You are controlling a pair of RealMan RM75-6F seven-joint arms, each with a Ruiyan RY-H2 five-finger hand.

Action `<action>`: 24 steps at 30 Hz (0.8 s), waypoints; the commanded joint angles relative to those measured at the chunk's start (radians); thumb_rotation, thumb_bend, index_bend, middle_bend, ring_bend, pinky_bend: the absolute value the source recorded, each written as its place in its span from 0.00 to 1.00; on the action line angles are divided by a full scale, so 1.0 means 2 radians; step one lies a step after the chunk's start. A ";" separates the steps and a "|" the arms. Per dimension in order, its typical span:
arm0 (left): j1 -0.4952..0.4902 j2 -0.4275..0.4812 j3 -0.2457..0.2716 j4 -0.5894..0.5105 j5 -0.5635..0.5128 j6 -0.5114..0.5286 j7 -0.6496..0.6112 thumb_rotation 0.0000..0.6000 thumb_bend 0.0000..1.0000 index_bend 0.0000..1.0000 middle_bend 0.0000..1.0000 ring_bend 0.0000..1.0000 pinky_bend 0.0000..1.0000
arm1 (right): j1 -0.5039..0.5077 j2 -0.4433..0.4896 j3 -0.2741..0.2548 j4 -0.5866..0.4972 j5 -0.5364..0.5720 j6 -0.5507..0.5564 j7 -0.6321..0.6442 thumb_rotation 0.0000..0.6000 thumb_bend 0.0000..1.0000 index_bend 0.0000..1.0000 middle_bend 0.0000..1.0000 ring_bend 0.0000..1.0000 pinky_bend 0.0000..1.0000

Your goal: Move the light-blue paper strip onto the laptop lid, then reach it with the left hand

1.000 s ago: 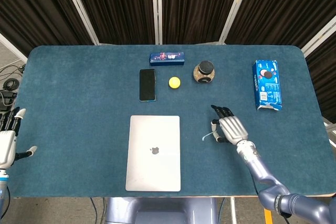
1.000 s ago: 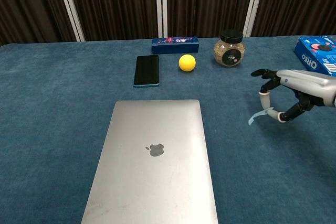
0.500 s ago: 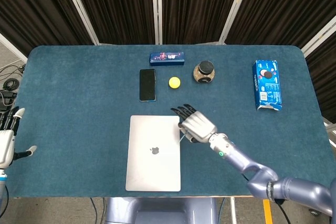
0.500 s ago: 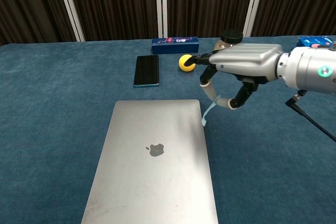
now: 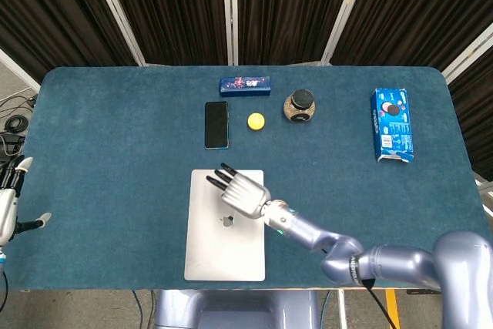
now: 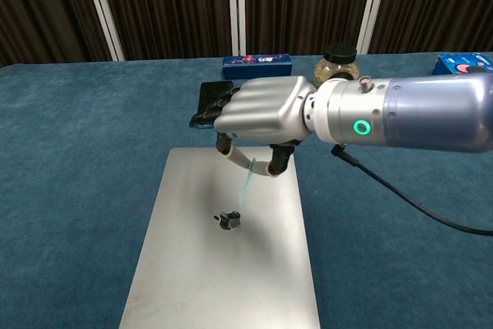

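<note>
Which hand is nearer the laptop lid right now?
Right. The right hand hangs over the laptop lid, pinching the light-blue paper strip above it. The left hand sits at the table's far left edge, well clear.

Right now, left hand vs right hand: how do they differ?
The right hand hangs over the laptop lid; the left hand sits off the table's left edge. The right hand pinches the light-blue paper strip; the left hand holds nothing, fingers apart. Both are silver with dark fingers.

phone (image 5: pixel 216 124) | yellow ball (image 5: pixel 256 121) | jar (image 5: pixel 300 105) | Oreo box (image 5: pixel 392 125) | blue box, maybe speaker (image 5: pixel 245 85)
</note>
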 commanded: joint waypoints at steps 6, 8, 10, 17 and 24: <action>-0.001 0.003 0.000 0.002 -0.002 -0.003 -0.007 1.00 0.00 0.00 0.00 0.00 0.00 | 0.043 -0.043 -0.021 0.011 0.055 -0.005 -0.063 1.00 0.50 0.66 0.00 0.00 0.00; -0.001 0.004 0.000 0.002 -0.002 -0.003 -0.009 1.00 0.00 0.00 0.00 0.00 0.00 | 0.051 -0.049 -0.027 0.017 0.062 -0.002 -0.078 1.00 0.50 0.63 0.00 0.00 0.00; -0.001 0.004 0.000 0.003 -0.001 -0.003 -0.010 1.00 0.00 0.00 0.00 0.00 0.00 | 0.059 -0.055 -0.032 0.021 0.069 0.004 -0.094 1.00 0.41 0.43 0.00 0.00 0.00; -0.001 0.005 0.001 0.004 0.000 -0.004 -0.012 1.00 0.00 0.00 0.00 0.00 0.00 | 0.060 -0.061 -0.030 0.017 0.092 0.045 -0.112 1.00 0.06 0.00 0.00 0.00 0.00; -0.001 0.002 0.003 0.004 0.002 -0.005 -0.010 1.00 0.00 0.00 0.00 0.00 0.00 | 0.050 -0.029 -0.027 -0.018 0.095 0.087 -0.110 1.00 0.06 0.00 0.00 0.00 0.00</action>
